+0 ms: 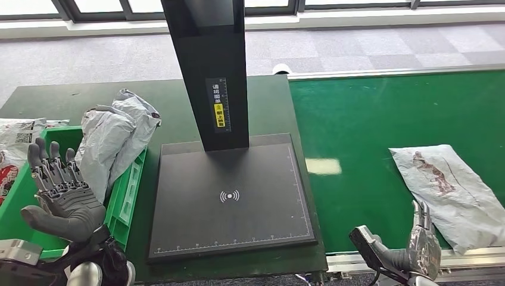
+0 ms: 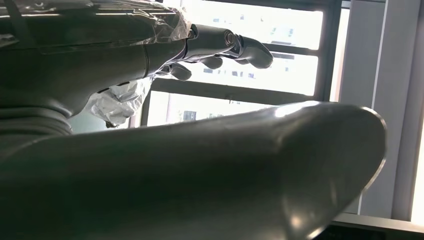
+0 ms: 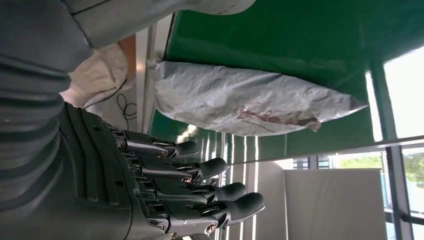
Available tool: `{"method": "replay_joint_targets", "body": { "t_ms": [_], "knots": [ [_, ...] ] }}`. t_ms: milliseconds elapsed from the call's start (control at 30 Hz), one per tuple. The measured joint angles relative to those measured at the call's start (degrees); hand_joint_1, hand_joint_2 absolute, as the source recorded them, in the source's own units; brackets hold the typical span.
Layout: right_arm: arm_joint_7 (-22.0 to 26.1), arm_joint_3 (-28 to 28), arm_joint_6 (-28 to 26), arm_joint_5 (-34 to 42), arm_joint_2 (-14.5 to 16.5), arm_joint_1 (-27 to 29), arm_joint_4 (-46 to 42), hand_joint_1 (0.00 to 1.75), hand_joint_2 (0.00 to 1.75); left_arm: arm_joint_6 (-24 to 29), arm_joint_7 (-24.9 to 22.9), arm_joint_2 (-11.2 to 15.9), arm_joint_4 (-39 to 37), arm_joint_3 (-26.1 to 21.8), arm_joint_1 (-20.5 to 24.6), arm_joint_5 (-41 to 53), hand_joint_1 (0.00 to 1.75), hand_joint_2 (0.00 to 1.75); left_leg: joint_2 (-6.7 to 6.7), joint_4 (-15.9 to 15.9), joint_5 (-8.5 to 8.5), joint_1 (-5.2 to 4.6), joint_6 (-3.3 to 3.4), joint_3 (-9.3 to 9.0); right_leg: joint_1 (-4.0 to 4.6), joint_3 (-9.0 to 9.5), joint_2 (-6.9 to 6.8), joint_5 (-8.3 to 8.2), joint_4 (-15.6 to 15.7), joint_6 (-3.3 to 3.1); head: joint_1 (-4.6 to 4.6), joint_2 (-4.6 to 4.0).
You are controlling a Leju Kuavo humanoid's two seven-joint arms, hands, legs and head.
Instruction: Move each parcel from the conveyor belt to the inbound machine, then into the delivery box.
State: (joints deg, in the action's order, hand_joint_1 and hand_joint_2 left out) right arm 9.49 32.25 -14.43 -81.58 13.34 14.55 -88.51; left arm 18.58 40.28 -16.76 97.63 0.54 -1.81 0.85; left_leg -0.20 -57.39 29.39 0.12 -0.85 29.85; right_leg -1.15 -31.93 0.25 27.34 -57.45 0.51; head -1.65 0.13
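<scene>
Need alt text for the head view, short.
A grey parcel lies on the green belt, the open right hand just short of it. Centre: the black scanner plate, bare. Left: the open left hand over a green box holding grey parcels.

Bright green conveyor belt (image 1: 369, 119), pale grey parcel (image 1: 455, 190) with a reddish-brown smeared print, black inbound machine (image 1: 232, 196) with white ruler marks and a yellow-and-white label, green delivery box (image 1: 128, 196), crumpled grey bags (image 1: 113, 140), dark green counter (image 1: 59, 101), dark grey left hand (image 1: 59, 196)
</scene>
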Motion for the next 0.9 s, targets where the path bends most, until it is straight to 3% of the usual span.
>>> {"method": "replay_joint_targets", "body": {
  "t_ms": [300, 667, 900],
  "knots": [
    [-1.1, 8.3, -3.6, -3.9, -8.4, -8.4, 19.2, 0.0, 1.75, 0.0, 0.0, 0.6, 0.0, 0.0, 0.0, -0.7, 0.0, 0.0, 0.07, -0.1, 0.0, -0.04, 0.07, -0.36, -0.03, -0.04, 0.04, -0.07, 0.0, 0.08, 0.0, 0.0],
    [-5.8, 10.1, -8.3, -6.7, -20.5, -17.7, 39.6, 0.0, 1.75, 0.1, 0.0, 1.3, 0.0, 0.0, -0.2, -1.2, 0.0, 0.0, 0.05, -0.1, -0.01, -0.08, 0.11, -0.31, -0.06, -0.05, 0.03, -0.09, 0.0, 0.13, 0.01, 0.0],
    [-6.1, 10.1, -8.6, -6.7, -23.7, -19.4, 44.9, 0.0, 1.75, 0.1, 0.0, 1.6, 0.0, 0.0, -0.2, -1.3, 0.0, 0.0, 0.03, -0.1, -0.01, -0.07, 0.11, -0.23, -0.05, -0.07, 0.02, -0.09, 0.0, 0.13, 0.01, 0.0]
  ]
}}
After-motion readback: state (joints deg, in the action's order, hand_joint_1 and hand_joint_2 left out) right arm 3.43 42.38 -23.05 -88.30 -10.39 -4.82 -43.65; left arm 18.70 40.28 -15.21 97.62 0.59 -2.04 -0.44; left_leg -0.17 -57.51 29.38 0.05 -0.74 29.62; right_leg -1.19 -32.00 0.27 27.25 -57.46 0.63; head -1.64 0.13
